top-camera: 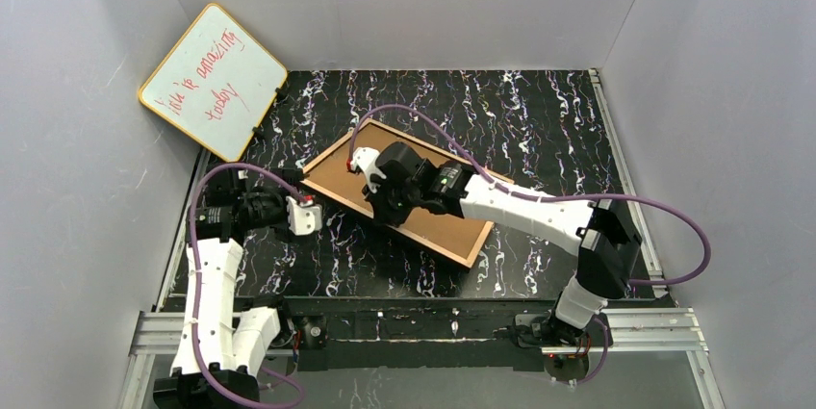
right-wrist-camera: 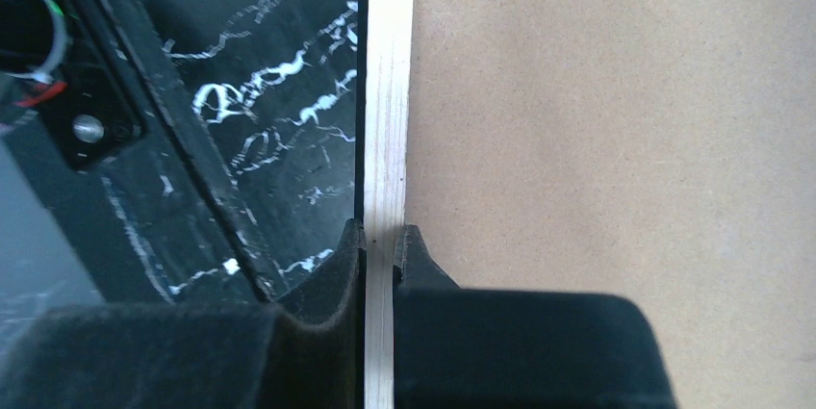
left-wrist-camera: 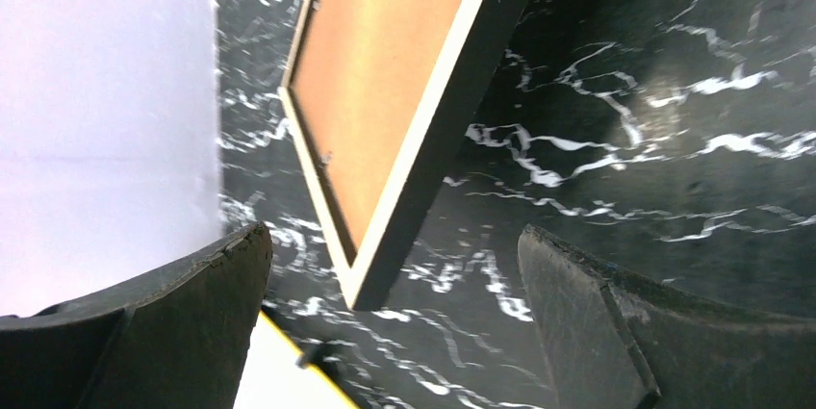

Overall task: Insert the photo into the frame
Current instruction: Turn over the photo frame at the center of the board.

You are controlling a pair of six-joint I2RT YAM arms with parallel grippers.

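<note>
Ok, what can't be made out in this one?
- The photo: in no view; whether it lies under the brown backing cannot be told.
- Front of the frame: faces the table in every view.
- The whiteboard: the left wrist view's bottom edge cuts it off; only a corner shows.

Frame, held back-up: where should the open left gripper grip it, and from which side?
The frame by its thin wooden rim, at the corner facing the left gripper, from the left, one finger either side. The rim is narrow enough to pinch, as the right gripper does.

Frame (top-camera: 433, 242) held tilted centre; whiteboard (top-camera: 214, 80) propped far left
</note>
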